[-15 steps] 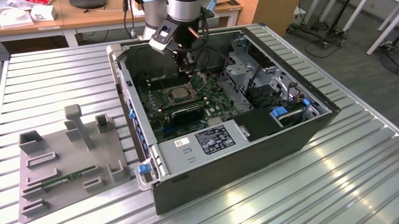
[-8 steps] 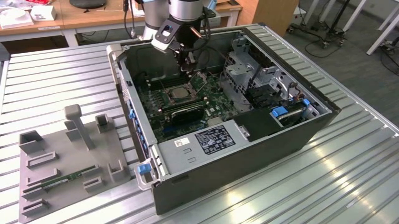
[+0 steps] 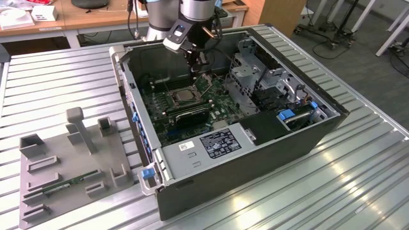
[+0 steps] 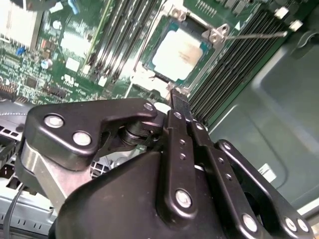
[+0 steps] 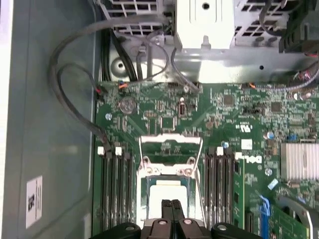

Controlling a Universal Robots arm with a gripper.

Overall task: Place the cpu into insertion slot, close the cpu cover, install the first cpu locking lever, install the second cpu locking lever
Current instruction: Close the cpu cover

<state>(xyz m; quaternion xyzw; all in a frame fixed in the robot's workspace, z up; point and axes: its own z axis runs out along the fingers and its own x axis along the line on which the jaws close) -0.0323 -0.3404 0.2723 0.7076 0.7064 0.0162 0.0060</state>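
Observation:
The cpu [image 3: 183, 98] [image 4: 179, 55] [image 5: 167, 191], a pale square chip, lies in the insertion slot [image 4: 149, 75] [image 5: 141, 199] on the green motherboard inside the open computer case. The cpu cover [image 5: 169, 138] [image 3: 208, 80], a thin silvery frame, stands raised at the socket's far edge. A thin metal lever rod [image 4: 254, 35] sticks out over the memory slots beside the socket. My gripper [image 3: 197, 67] [image 4: 174, 93] [image 5: 172, 203] hovers just past the cpu's far edge. Its black fingers are shut together with nothing between them.
Black memory slots [image 5: 117, 189] flank the socket on both sides. A grey drive cage [image 3: 246, 72] and loose cables [image 5: 75, 89] sit close behind, and the power supply [image 3: 217, 143] fills the case's front. A grey fixture tray [image 3: 70, 163] lies on the slatted table at the exterior view's left.

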